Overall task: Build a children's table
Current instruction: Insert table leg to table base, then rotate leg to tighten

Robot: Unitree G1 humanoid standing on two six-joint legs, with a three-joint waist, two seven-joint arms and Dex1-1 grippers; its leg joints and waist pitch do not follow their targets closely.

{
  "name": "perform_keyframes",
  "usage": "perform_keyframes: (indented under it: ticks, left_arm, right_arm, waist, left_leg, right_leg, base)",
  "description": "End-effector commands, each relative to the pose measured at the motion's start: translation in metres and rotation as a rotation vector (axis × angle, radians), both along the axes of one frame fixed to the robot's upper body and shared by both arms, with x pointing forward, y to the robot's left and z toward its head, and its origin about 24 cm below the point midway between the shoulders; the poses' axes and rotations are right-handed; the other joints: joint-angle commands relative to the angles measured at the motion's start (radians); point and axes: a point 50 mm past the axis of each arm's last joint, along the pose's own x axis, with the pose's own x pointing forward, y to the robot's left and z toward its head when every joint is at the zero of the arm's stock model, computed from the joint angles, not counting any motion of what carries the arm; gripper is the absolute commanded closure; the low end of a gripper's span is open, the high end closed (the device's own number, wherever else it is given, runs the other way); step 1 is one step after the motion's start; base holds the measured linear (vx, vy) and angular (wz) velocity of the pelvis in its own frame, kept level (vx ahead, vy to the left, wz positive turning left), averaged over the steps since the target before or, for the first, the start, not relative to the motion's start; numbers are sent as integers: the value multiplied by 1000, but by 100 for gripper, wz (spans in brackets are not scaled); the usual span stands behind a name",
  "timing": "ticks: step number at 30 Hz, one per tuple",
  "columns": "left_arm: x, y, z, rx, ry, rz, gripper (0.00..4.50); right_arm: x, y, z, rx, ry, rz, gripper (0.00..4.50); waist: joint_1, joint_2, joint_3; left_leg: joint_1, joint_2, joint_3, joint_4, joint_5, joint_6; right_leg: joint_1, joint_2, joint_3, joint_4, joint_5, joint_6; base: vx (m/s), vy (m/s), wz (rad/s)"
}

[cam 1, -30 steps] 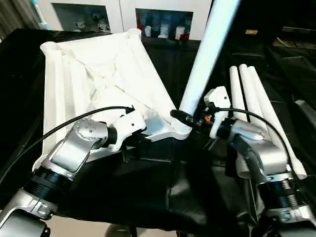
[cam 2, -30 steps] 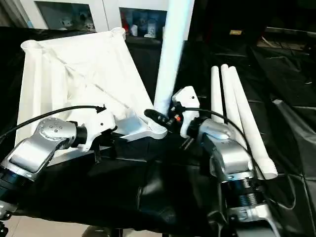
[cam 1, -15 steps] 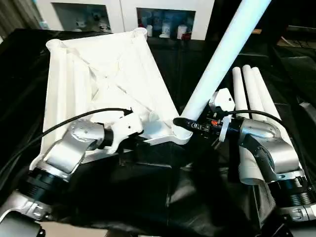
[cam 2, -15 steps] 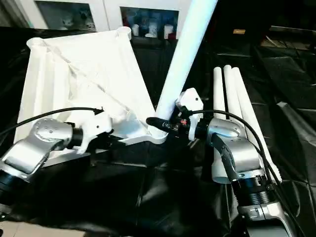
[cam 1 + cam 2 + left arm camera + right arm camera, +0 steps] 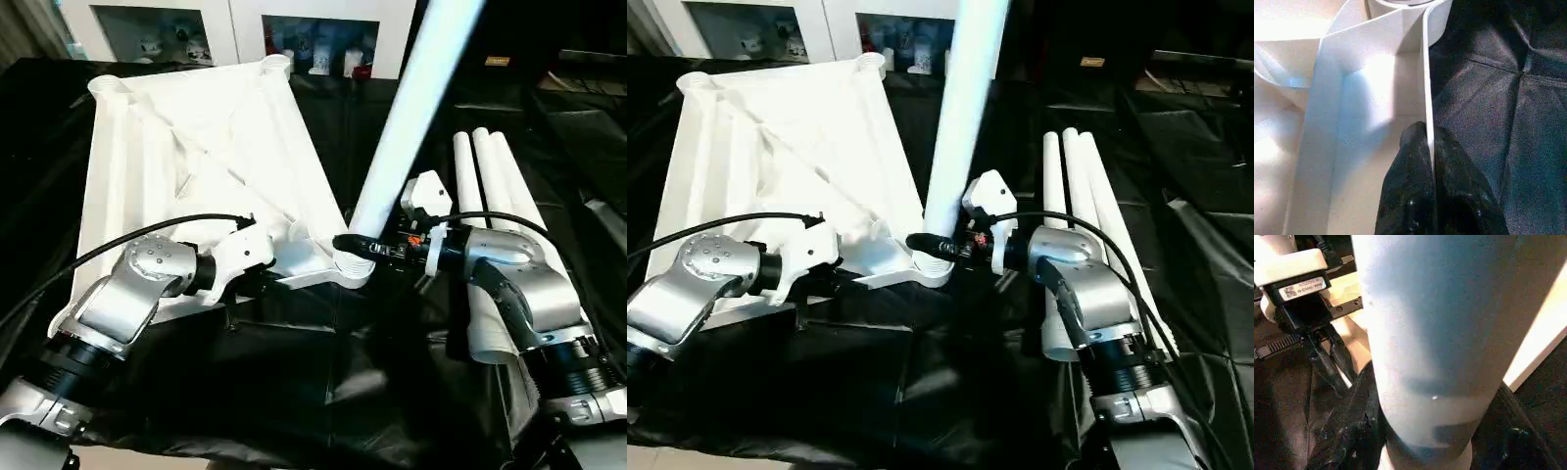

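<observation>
A white plastic tabletop (image 5: 196,166) lies underside up on a black-draped work surface (image 5: 323,392), its X-braced ribs facing the camera, while one long white leg (image 5: 411,108) stands nearly upright in the near corner socket (image 5: 353,266). The hollow moulded plastic looks light and stiff but smooth, so it is likely to slide; the thin rim wall and the leg's lower end, close to the socket, appear the soundest places to grip. The left gripper (image 5: 1427,161) is pinched tight on the tabletop's thin edge wall, steadying it; the right gripper (image 5: 364,248) is clasped around the base of the standing leg. Count: one tabletop, three corner sockets in view, four legs, with three spare legs (image 5: 495,186) lying side by side to the right.
</observation>
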Motion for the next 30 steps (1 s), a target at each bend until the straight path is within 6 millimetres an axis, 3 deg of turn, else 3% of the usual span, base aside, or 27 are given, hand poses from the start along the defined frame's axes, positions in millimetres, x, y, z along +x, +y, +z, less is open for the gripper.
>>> perform_keyframes:
  ticks: [1, 9, 23, 27, 30]
  left_arm:
    - [-4, -2, 0, 0, 7, -38, 450]
    - [-4, -2, -1, 8, 7, -42, 450]
    - [-4, 1, -2, 15, 1, -33, 450]
    - [-4, 2, -3, 15, 1, -21, 450]
    - [0, 4, -6, -2, -1, 54, 450]
  right_arm:
    - [-10, 2, -47, -109, 215, -8, 264]
    - [-17, 0, -60, -210, 245, 53, 264]
    - [-23, -2, -73, -217, 271, 33, 264]
    - [-22, -4, -78, -195, 275, -24, 264]
    - [-17, -8, -88, -145, 293, -176, 264]
  waist:
    - [1, 3, -58]
    - [2, 1, -58]
    - [2, 1, -58]
    - [3, 1, -59]
    - [1, 3, -54]
  left_leg:
    - [20, 69, -30, -63, -191, 47]
    - [23, 69, -28, -62, -187, 48]
    - [26, 70, -30, -65, -224, 33]
    - [27, 71, -30, -65, -227, 30]
    - [29, 71, -33, -71, -289, 8]
  right_leg:
    - [39, -84, 46, -60, -228, -257]
    - [38, -83, 47, -58, -215, -259]
    - [38, -84, 48, -63, -254, -255]
    - [37, -84, 48, -64, -259, -251]
    - [32, -88, 50, -73, -354, -233]
  base:
    - [0, 0, 0]
    - [0, 0, 0]
    - [0, 0, 0]
    - [0, 0, 0]
    - [0, 0, 0]
